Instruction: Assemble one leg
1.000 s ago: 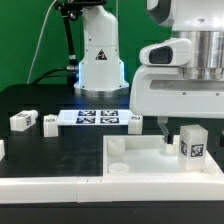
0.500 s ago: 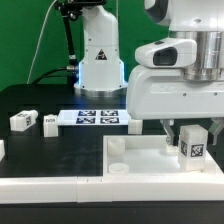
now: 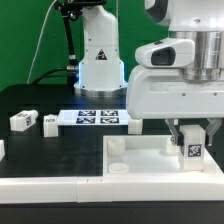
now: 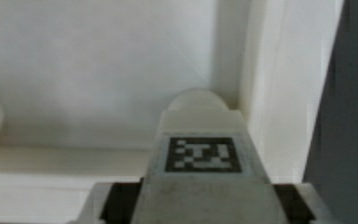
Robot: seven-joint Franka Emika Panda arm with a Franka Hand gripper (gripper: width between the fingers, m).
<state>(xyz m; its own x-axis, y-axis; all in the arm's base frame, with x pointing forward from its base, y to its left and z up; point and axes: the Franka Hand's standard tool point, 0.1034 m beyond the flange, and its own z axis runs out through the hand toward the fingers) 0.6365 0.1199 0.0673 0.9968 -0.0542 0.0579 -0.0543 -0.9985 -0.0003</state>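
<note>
The leg [image 3: 193, 149] is white with a black-and-white square tag on its face, as are two small white blocks [image 3: 24, 120] on the black table [image 3: 60, 150]. The tray [image 3: 140, 160] is plain white. The marker board [image 3: 95, 118] carries black-and-white tags.

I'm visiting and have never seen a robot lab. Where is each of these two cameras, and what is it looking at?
Exterior view: off the arm, low near the table edge, looking across the tray, the marker board and two loose legs toward the robot's base; the arm and gripper show at the exterior view's right.
Wrist view: on the wrist, looking down past the fingers at the leg held over the tray.
Shared: the held leg, the gripper, the tray.
</note>
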